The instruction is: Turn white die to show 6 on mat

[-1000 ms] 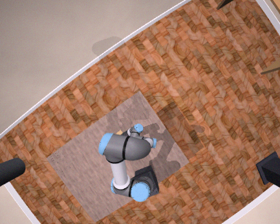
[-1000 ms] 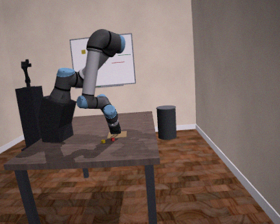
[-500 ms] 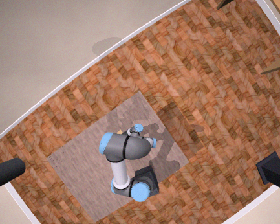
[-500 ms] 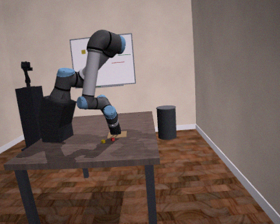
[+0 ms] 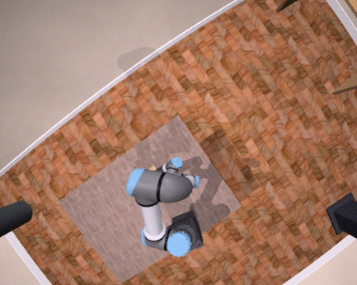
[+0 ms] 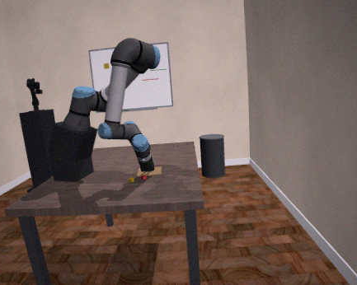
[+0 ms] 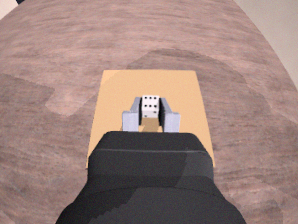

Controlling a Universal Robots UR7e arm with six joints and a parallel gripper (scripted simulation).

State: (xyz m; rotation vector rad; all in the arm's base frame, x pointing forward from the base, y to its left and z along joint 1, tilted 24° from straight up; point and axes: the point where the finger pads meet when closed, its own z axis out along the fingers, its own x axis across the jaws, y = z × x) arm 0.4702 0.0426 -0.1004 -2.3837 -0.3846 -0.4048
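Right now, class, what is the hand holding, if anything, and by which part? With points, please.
It cannot be told: the hand's (image 6: 147,172) (image 7: 150,111) fingers flank the white die (image 7: 150,105) on two opposite sides, but gripping pressure is unclear.

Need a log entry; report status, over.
Gripper fingers flank white cubic die, grip unclear. Six-pip face visible. Tan flat mat beneath. Red cubic die, yellow cubic die off mat.
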